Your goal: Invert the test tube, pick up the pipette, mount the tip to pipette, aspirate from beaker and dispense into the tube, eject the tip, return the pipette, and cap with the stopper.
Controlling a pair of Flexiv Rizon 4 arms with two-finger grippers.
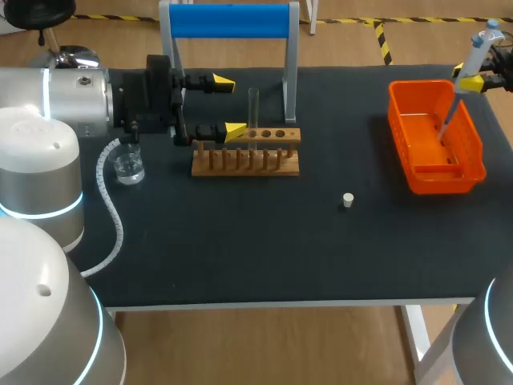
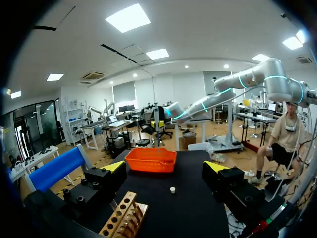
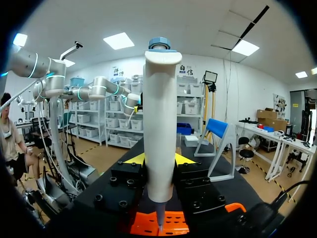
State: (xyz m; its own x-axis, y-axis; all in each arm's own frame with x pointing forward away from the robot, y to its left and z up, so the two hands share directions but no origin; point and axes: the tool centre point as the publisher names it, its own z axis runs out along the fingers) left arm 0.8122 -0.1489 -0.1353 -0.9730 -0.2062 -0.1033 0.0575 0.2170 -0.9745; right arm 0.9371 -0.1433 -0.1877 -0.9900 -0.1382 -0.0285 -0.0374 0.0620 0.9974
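Note:
A clear test tube (image 1: 253, 108) stands upright in the wooden rack (image 1: 246, 154). My left gripper (image 1: 227, 106) is open, level with the rack's left end and just left of the tube, holding nothing. Seen from the left wrist, the left gripper (image 2: 166, 168) has the rack (image 2: 121, 220) below its near finger. My right gripper (image 1: 481, 80) is shut on the white pipette (image 1: 471, 64) above the orange bin (image 1: 469, 172). The right wrist view shows the pipette (image 3: 159, 124) upright between the fingers, its thin lower end pointing into the bin (image 3: 181, 224). A glass beaker (image 1: 128, 164) and a small white stopper (image 1: 347, 200) sit on the table.
A grey stand with a blue bar (image 1: 228, 20) rises behind the rack. A white coiled cable (image 1: 111, 204) runs across the table's left side near the beaker. The black table top (image 1: 240, 241) lies bare in front of the rack.

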